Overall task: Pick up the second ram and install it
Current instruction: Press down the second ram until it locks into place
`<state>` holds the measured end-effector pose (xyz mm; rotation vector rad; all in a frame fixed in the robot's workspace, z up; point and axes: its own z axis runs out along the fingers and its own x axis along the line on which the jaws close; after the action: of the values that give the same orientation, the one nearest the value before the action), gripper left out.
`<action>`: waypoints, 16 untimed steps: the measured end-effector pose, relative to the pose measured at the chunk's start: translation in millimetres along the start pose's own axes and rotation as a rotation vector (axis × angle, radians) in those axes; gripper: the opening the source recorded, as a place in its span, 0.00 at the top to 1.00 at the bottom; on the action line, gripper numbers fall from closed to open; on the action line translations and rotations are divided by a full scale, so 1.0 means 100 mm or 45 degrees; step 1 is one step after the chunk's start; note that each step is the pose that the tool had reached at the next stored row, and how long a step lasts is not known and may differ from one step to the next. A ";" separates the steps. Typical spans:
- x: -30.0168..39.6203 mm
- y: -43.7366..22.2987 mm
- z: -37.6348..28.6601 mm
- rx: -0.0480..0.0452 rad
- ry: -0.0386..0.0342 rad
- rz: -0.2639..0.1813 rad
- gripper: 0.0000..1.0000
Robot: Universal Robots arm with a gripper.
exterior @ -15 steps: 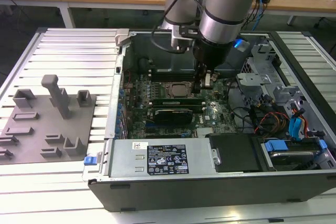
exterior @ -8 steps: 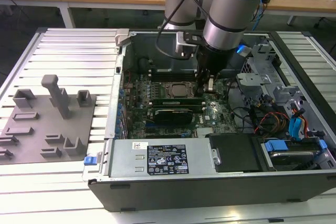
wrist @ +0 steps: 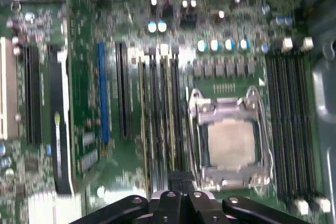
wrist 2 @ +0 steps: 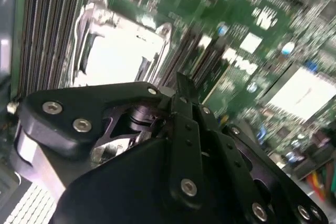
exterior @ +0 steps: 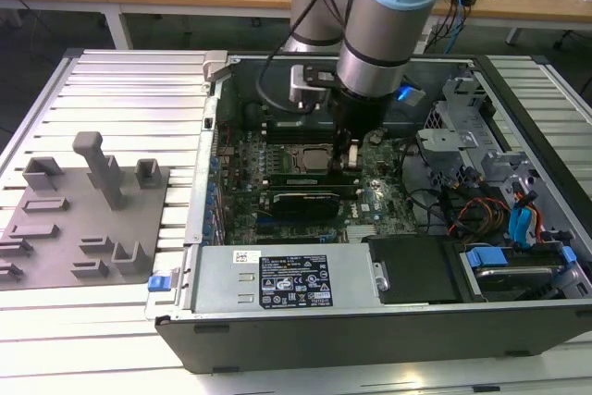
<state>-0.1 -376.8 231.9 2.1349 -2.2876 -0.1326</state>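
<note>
Arm: thick cylindrical links in silver-grey metal, joint caps in pale blue. A darker grey band rings the wrist section, with a black seam line above it. A black cable loops beside the wrist and runs up behind the arm. A light grey boxy module is bolted to the wrist's side, just above the tool.

Tool: matte black linkage body in both wrist views. Flat, rounded-edge link plates fan out from a central narrow bar. Silver round-head screws sit at each pivot, several along the central bar. Dark cylindrical pivot hub between the plates. The tips are shut together.
</note>
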 end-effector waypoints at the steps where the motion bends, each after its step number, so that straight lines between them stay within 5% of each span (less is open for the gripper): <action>1: 0.003 0.049 0.003 0.001 -0.0001 0.000 0.89; 8: 0.042 0.598 0.049 0.024 -0.0015 -0.001 0.89; 12: 0.045 0.624 0.080 0.024 -0.0045 -0.001 0.89; 16: 0.038 0.609 -0.013 0.023 -0.0142 -0.002 0.89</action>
<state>-61.0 -376.6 237.2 2.1501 -2.3022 -0.1246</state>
